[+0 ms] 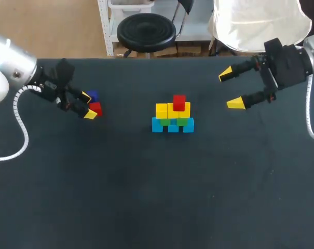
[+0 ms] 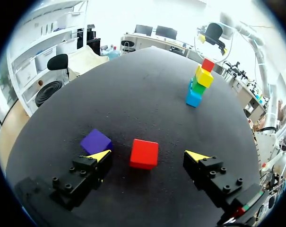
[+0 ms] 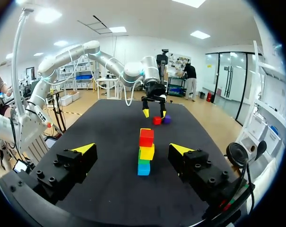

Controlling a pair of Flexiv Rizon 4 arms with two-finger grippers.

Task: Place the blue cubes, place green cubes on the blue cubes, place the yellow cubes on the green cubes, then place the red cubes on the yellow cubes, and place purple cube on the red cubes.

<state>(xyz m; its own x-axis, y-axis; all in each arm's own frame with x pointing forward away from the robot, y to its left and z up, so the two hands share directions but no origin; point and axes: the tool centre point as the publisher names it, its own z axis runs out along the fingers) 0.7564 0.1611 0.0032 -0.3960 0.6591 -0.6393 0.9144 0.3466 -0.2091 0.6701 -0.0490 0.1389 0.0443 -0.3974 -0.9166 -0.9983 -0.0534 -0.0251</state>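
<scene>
The left end effector [image 1: 89, 106] is straddling the loose red cube [image 2: 144, 153] at the left of the tabletop [image 1: 146, 197], fingers apart and touching neither side. The purple cube [image 2: 96, 141] is lying just beside one fingertip. The red cube is looking light, rigid and smooth, so a square pinch on opposite flat faces is probably suiting it best. The right end effector [image 1: 230, 89] is hanging spread and empty, right of the stack [image 1: 173, 115].

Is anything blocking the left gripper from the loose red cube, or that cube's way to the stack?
Nothing visible either way. The red cube lies between the open fingers of the left gripper; the purple cube sits aside, by one finger, off the line to the stack.
</scene>
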